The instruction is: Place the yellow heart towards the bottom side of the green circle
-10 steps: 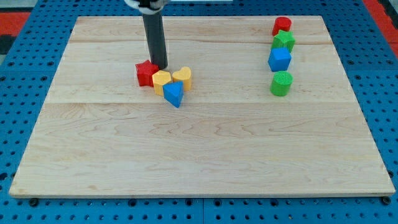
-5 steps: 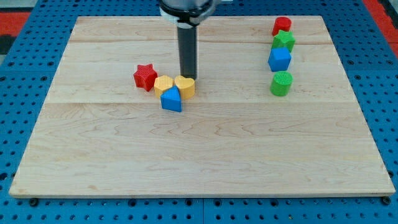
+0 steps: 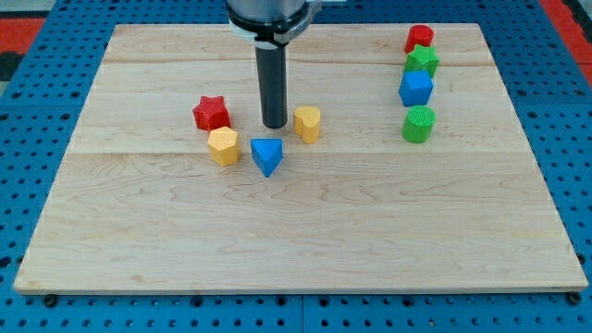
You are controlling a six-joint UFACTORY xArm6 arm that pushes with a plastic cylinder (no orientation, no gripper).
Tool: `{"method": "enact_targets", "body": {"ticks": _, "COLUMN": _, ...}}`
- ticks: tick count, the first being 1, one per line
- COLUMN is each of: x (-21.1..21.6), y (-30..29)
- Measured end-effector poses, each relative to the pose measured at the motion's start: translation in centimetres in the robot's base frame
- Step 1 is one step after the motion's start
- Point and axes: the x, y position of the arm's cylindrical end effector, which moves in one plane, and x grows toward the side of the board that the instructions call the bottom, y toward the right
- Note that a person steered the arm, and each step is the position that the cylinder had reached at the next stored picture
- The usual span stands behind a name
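Note:
The yellow heart (image 3: 308,123) lies a little left of the board's middle, toward the view's top. The green circle (image 3: 419,123) stands at the view's right, lowest in a column of blocks. My tip (image 3: 274,124) rests on the board just left of the yellow heart, with a small gap between them. The blue triangle block (image 3: 266,155) lies just below my tip. The yellow hexagon block (image 3: 223,146) is to the lower left of my tip. The red star (image 3: 211,113) is farther left.
Above the green circle stand a blue cube-like block (image 3: 416,89), a green star (image 3: 422,61) and a red block (image 3: 419,39), in a column near the board's (image 3: 296,231) top right corner. A blue pegboard surrounds the board.
My tip came from beside the red star into the cluster. The cluster split: the yellow heart slid right, the yellow hexagon moved down-left, the blue triangle shifted slightly, the red star moved left.

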Motion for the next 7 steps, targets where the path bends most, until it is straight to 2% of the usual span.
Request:
{"method": "enact_targets", "body": {"ticks": 2, "x": 0.6, "y": 6.4}}
{"method": "enact_targets", "body": {"ticks": 4, "x": 4.1, "y": 5.7}}
{"method": "enact_targets", "body": {"ticks": 5, "x": 4.7, "y": 10.1}}
{"method": "enact_targets", "body": {"ticks": 7, "x": 2.2, "y": 11.2}}
